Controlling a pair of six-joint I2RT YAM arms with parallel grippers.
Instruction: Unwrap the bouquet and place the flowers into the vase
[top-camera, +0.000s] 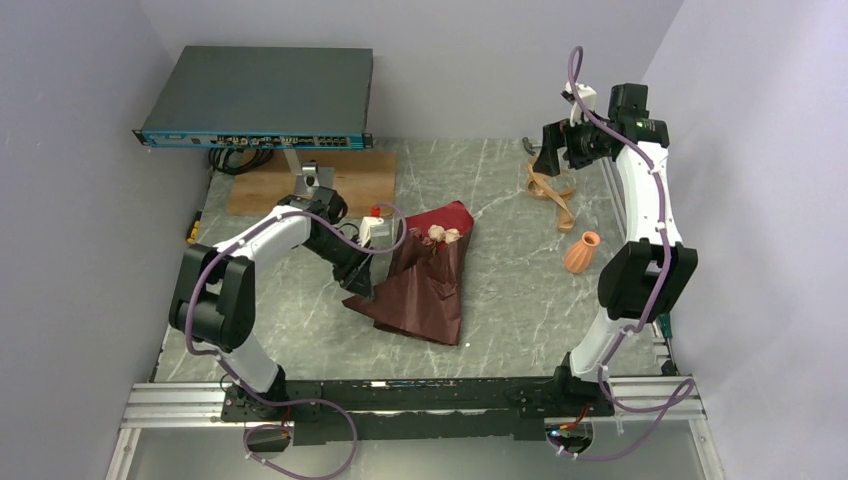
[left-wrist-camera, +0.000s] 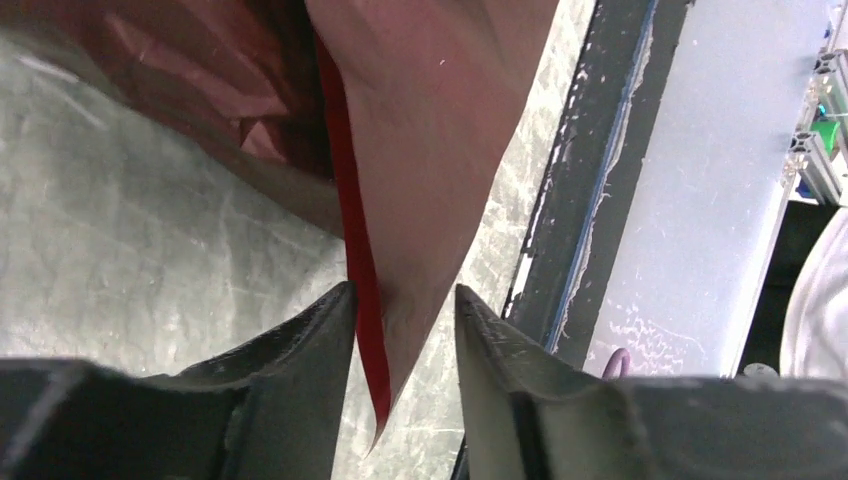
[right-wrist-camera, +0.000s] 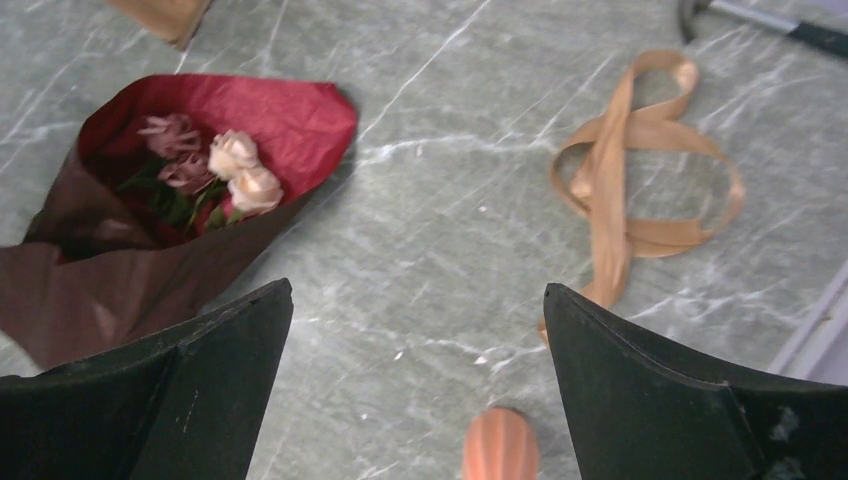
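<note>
**Wrapped roses on the table.** A bouquet (top-camera: 425, 285) in dark red crinkled paper lies at the centre of the grey marbled table (top-camera: 520, 310) in the overhead view. Its open mouth points toward the top of the frame. The flowers (top-camera: 443, 234), small pale pink and cream roses, show there inside the wrapping.

The left gripper (top-camera: 365, 283) is low at the left edge of the paper. The left wrist view shows its jaws part-way apart, astride a pointed corner of the bouquet. One finger lies against the bright red edge of the sheet, and a sliver of table shows beside the other. The jaws are open around the paper, with no firm clamp to be seen.

The right gripper (top-camera: 550, 150) hangs at the upper right of the overhead frame, above a loose tan ribbon (top-camera: 552, 190) looped on the table. Its jaws are spread wide and hold nothing. In the right wrist view the roses sit in their paper cone at upper left and the ribbon lies at upper right.

The vase (top-camera: 582, 252), small and orange, sits right of centre in the overhead frame. It is below the ribbon and well apart from the bouquet. Only its top shows in the right wrist view, at the bottom edge between the fingers.

A black rack unit (top-camera: 260, 95) fills the upper left of the overhead frame, above a wooden board (top-camera: 350, 175).
</note>
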